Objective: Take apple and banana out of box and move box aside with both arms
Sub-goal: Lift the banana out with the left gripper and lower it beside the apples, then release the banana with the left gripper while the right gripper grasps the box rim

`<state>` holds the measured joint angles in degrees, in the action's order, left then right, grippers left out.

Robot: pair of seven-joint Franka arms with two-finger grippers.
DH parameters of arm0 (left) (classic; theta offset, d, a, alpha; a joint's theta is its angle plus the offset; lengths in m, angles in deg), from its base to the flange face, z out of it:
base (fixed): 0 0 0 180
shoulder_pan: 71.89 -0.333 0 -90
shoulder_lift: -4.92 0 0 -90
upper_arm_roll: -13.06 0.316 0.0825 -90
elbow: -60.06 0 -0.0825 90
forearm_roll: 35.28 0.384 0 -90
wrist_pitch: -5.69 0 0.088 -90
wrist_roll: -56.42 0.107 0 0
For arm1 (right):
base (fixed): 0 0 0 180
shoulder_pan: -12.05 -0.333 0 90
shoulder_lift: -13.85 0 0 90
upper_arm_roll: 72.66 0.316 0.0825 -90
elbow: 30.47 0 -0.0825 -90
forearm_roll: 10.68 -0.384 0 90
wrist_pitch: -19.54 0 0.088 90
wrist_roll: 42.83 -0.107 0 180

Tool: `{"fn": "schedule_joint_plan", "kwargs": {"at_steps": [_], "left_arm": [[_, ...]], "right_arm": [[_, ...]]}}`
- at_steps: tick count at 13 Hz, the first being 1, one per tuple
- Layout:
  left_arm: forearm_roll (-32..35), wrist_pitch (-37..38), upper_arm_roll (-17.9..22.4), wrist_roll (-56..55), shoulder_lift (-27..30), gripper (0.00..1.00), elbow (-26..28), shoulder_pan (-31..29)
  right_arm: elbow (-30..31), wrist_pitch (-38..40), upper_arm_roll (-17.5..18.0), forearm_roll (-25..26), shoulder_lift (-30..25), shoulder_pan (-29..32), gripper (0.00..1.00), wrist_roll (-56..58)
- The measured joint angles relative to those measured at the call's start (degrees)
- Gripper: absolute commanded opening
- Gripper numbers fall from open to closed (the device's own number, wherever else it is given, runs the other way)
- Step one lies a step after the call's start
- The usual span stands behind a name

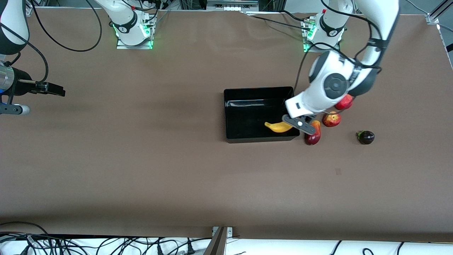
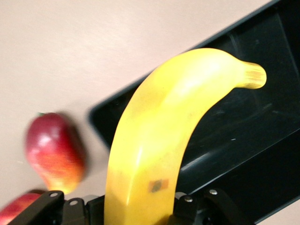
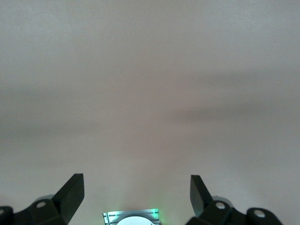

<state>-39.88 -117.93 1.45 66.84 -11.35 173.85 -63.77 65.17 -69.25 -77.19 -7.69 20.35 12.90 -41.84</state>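
My left gripper (image 1: 293, 124) is shut on the yellow banana (image 1: 279, 126) at one end and holds it over the corner of the black box (image 1: 225, 115) that is nearest the front camera and toward the left arm's end. In the left wrist view the banana (image 2: 173, 126) curves out from my gripper (image 2: 140, 213) over the box's wall (image 2: 267, 154). The red-and-yellow apple (image 1: 331, 119) lies on the table beside the box, toward the left arm's end. My right gripper (image 1: 53, 89) waits open and empty over bare table at the right arm's end, and its fingertips (image 3: 71, 192) stand wide apart.
A red-yellow mango (image 1: 313, 134) lies just outside the box's corner, close to my left gripper, and shows in the left wrist view (image 2: 54, 152). A red pomegranate (image 1: 344, 102) sits partly under the left arm. A dark purple fruit (image 1: 365, 137) lies farther toward the left arm's end.
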Motion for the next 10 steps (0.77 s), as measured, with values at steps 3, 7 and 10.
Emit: {"fn": "schedule_joint_plan", "kwargs": {"at_steps": [3,7,10], "left_arm": [[-0.05,0.11,0.49,14.22,-0.99,0.0,-1.05,-6.9],[-0.06,0.06,3.73,27.84,-6.98,0.0,-5.43,-12.33],[-0.48,-0.05,7.42,30.16,-13.07,0.0,-10.05,-12.91]], "right_arm": [[0.07,0.76,0.08,-0.01,0.14,-0.66,1.0,0.16],[0.08,1.29,0.42,-0.01,2.04,-5.55,1.0,0.05],[-1.76,-1.23,0.71,-1.67,5.32,-10.65,1.0,-0.04]]}}
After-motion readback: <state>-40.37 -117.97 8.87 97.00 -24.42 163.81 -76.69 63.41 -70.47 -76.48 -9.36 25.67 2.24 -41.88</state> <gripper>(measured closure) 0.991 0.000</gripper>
